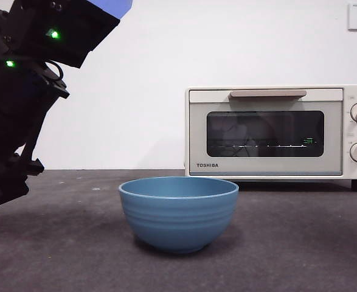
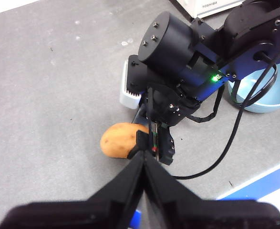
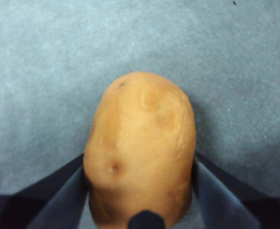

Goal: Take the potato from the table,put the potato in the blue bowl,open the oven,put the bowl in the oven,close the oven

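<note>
At the lower middle of the right wrist frame, the potato fills the space between the right gripper jaws, one dark jaw against each of its sides, and the pincer is closing on it. Grey table lies all around. Left of centre in the left wrist frame, the same potato sits low by the table, with the right gripper down on it and its black arm reaching in from the upper right. The left gripper rises from the bottom edge with its jaws pressed together, holding nothing. Centred low in the front frame stands the bowl, upright, well apart from the potato. Behind it, on the right, the oven has its door shut. A dark arm fills the left edge.
</note>
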Action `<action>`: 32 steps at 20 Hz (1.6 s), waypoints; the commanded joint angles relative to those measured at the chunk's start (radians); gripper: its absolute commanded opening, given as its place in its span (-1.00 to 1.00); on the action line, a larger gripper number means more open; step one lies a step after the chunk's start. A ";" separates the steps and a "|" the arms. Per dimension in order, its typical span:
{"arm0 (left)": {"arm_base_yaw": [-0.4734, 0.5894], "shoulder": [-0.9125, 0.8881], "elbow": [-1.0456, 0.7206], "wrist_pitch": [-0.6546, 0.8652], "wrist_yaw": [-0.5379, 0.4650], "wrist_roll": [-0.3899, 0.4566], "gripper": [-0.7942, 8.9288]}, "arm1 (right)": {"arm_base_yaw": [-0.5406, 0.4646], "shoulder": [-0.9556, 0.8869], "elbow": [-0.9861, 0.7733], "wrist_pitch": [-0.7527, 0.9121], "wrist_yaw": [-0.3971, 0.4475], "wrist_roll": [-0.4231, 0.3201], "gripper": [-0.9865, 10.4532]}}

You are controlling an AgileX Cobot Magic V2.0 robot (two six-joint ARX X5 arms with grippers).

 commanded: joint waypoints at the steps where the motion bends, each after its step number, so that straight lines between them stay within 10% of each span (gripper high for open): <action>1: -0.003 -0.003 -0.002 0.004 0.000 -0.011 -0.85 | -0.011 -0.020 0.021 -0.058 -0.002 0.088 -0.85; 11: -0.003 -0.003 -0.002 0.004 0.001 -0.026 -0.85 | -0.045 -0.285 0.188 -0.549 0.075 -0.028 -0.83; 21: -0.003 -0.003 -0.002 0.004 -0.003 -0.032 -0.85 | -0.072 -0.530 0.171 -1.006 0.323 -0.055 -0.83; 32: -0.003 0.011 -0.004 0.005 -0.030 -0.003 -0.85 | -0.148 -1.081 -0.589 -0.620 0.325 0.069 -0.83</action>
